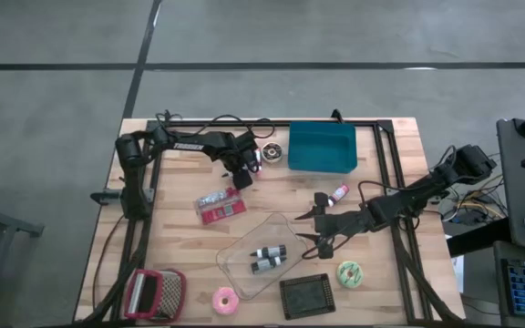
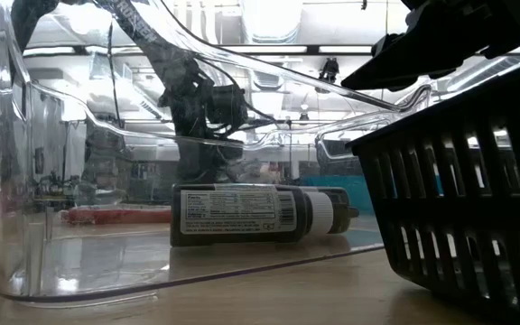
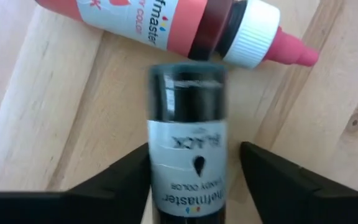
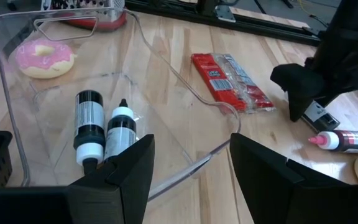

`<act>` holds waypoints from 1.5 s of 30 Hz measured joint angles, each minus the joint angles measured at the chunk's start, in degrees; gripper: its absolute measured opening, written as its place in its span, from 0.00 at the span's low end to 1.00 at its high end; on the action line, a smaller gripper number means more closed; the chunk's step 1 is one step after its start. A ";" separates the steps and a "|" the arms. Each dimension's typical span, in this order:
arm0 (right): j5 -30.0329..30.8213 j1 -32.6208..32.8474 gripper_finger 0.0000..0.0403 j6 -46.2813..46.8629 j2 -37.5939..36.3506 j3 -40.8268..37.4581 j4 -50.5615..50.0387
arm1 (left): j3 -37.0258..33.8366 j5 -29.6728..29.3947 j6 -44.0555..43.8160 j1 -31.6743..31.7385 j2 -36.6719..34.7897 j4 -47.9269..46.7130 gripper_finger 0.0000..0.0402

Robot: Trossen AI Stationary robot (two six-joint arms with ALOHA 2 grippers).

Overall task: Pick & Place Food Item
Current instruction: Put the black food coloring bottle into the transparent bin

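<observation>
Left gripper [image 3: 194, 149]: nearest the lens, pointing steeply down at the tabletop [image 1: 180, 246]; jaws apart and straddling the black bottle [image 3: 188, 118], one finger right at the label, the other with a sliver of wood showing; not yet pinching.

Black bottle: lying flat on bare wood, just beside a red bottle [image 3: 166, 25] that lies crosswise past its far end; in the half of the tabletop toward the teal bin's [image 1: 322, 146] edge, on the left arm's side of the middle (hidden under the gripper from above).

Step in hand: judged to be the grasp, ahead of any lift.

Centring: worth nudging sideways so both fingers meet the label together; otherwise likely to roll toward the open side (round body, smooth wood).

Grip line: squarely across the labelled barrel, not up on the cap; tips kept low, close to the wood, so as to close across the fullest part.

Lift: straight up first, then across, to avoid knocking the red bottle.

Likely goal: clear tray [image 1: 244, 235], set between the tabletop's middle and its near edge, with two similar bottles [image 1: 269, 257] lying in it; a guess from the layout only.

Right gripper [image 1: 315, 223]: waiting at the tray's rim on the right arm's side, jaws apart, nothing between them.
</observation>
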 joint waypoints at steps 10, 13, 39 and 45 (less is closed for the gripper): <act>0.00 0.00 0.52 0.21 0.00 -0.07 -0.01 | 0.02 -0.11 -0.11 0.00 -0.07 0.20 0.28; 0.00 0.00 0.52 0.25 0.00 -0.08 -0.02 | 0.02 -0.70 -0.05 -0.04 -0.12 0.14 0.27; -0.13 0.00 0.52 0.49 0.00 -0.79 0.16 | -0.22 -1.48 1.58 -1.51 -8.44 -2.70 0.26; -0.13 0.00 0.52 0.49 0.00 -0.83 0.22 | -0.74 -1.08 2.43 -4.31 -13.87 0.75 0.26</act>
